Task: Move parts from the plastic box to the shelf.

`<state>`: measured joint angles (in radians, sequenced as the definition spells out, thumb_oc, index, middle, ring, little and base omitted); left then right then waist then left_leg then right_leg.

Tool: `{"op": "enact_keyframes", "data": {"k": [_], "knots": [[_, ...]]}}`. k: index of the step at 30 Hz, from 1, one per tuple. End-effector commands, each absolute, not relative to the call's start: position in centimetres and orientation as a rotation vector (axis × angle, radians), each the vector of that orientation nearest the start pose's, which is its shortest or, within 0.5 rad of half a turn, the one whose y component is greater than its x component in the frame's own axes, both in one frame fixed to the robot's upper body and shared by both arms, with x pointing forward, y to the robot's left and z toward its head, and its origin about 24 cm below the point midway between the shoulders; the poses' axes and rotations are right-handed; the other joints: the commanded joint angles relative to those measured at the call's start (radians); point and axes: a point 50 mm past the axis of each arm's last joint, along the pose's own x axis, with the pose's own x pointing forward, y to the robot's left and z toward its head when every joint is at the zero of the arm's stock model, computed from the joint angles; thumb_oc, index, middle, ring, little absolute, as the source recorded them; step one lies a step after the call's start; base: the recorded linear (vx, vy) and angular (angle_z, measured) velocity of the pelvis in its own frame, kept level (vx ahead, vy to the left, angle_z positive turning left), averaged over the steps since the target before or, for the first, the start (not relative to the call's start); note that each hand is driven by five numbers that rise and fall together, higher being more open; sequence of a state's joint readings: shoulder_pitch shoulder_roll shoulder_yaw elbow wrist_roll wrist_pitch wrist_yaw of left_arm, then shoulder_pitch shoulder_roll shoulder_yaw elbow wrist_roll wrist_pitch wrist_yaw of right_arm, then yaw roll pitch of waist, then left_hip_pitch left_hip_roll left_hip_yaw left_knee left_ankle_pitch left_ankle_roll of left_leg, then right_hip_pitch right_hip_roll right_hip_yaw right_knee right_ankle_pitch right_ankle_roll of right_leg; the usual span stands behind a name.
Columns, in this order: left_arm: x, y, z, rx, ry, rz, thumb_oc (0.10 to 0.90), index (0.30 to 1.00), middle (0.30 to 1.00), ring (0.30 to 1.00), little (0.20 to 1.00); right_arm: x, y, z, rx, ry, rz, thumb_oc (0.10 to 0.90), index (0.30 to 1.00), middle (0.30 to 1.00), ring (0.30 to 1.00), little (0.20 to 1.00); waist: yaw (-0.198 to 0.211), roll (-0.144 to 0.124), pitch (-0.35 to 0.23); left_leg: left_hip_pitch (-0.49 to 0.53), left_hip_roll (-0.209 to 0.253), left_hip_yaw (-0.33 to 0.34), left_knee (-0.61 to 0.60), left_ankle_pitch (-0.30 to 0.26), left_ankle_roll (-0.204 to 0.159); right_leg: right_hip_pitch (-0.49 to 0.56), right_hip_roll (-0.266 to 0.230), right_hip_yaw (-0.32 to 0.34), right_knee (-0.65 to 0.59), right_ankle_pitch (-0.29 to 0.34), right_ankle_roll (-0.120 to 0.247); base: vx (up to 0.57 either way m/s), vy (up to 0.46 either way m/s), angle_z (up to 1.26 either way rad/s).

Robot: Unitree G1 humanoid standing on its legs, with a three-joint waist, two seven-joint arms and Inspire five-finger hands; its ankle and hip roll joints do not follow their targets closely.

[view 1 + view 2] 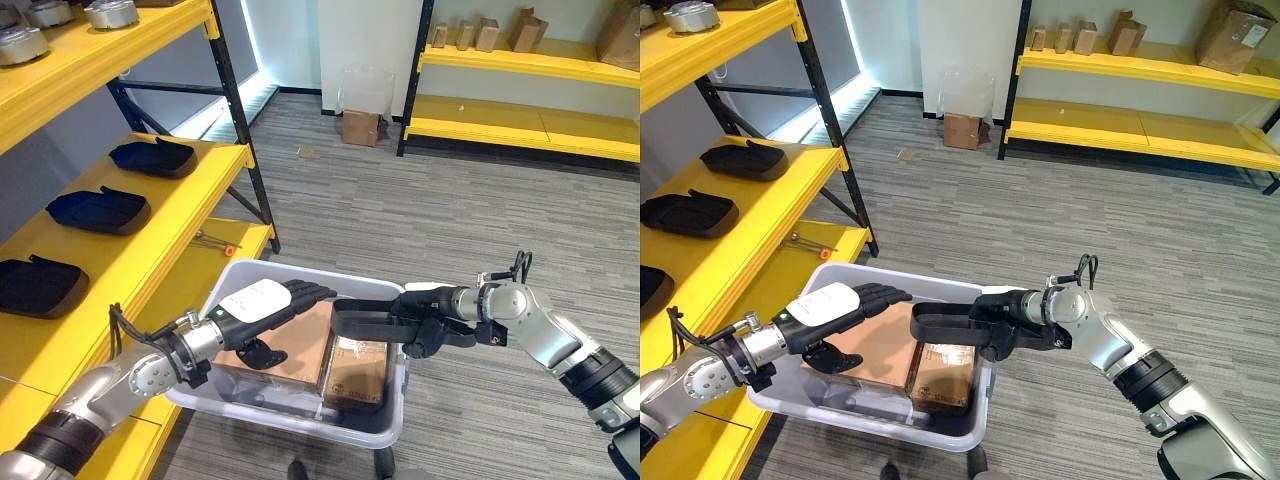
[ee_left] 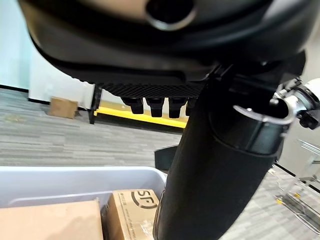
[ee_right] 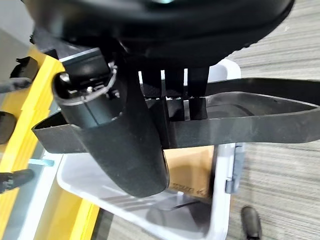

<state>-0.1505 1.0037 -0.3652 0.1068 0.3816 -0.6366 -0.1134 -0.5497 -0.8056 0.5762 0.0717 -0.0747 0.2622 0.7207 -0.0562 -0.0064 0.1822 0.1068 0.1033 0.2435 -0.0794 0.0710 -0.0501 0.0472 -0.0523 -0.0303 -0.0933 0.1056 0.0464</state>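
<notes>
Yellow shelf [image 1: 150, 250] ran along the robot's left, cut off at the frame edge, with three black tray-shaped parts [image 1: 98, 210] lying on its middle level. Upper level held round grey parts [image 1: 20, 44], only partly in frame. White plastic box [image 1: 300, 275] stood beside the shelf, holding two brown cardboard boxes [image 1: 355, 375] side by side; print on the smaller one too small to make out, box floor mostly hidden. Right hand [image 1: 425, 325] was over the box, fingers curled round a black tray part [image 1: 362, 320] held level above the cartons. Left hand [image 1: 262, 305] hovered over the larger carton, fingers straight, holding nothing, fingertips near the held part's end.
</notes>
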Motion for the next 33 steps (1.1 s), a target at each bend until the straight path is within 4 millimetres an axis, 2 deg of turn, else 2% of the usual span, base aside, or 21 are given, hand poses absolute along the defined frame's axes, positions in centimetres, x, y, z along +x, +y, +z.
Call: {"op": "enact_keyframes", "data": {"k": [1, 9, 24, 33], "knots": [[26.0, 20.4, 12.9, 1.312, -0.606, -0.705, 0.9, 1.0, 1.0, 1.0, 1.0, 31.3, -13.4, 14.9, -1.069, 0.061, 1.001, 0.4, 0.3, 0.3, 0.3, 0.3, -0.008, -0.012, -0.08, -0.006, 0.046, -0.047, -0.008, -0.053, -0.021, 0.046, -0.069, -0.07, 0.016, -0.056, 0.064, 0.0, 0.0, 0.0], [27.0, 18.0, 11.5, 1.317, -0.645, -0.715, 0.9, 1.0, 1.0, 1.0, 1.0, 31.2, -11.0, 13.8, -1.054, 0.034, 1.064, 0.4, 0.3, 0.3, 0.3, 0.3, -0.014, -0.015, -0.081, -0.007, 0.048, -0.05, -0.008, -0.055, -0.018, 0.041, -0.067, -0.058, 0.021, -0.057, 0.064, 0.0, 0.0, 0.0], [27.7, 14.7, 10.4, 1.272, -0.71, -0.746, 0.9, 1.0, 1.0, 1.0, 1.0, 31.4, -9.2, 12.1, -1.035, 0.028, 1.109, 0.4, 0.3, 0.3, 0.3, 0.3, -0.026, -0.02, -0.087, 0.0, 0.049, -0.045, -0.008, -0.06, -0.017, 0.042, -0.065, -0.047, 0.018, -0.052, 0.067, 0.0, -0.001, -0.03], [28.0, 13.5, 9.6, 1.18, -0.648, -0.757, 0.9, 1.0, 1.0, 1.0, 1.0, 31.6, -8.7, 11.7, -1.029, 0.017, 1.109, 0.4, 0.3, 0.3, 0.3, 0.3, -0.028, -0.022, -0.088, 0.002, 0.05, -0.044, -0.008, -0.062, -0.016, 0.043, -0.063, -0.04, 0.018, -0.054, 0.066, 0.0, 0.0, 0.0]]}}
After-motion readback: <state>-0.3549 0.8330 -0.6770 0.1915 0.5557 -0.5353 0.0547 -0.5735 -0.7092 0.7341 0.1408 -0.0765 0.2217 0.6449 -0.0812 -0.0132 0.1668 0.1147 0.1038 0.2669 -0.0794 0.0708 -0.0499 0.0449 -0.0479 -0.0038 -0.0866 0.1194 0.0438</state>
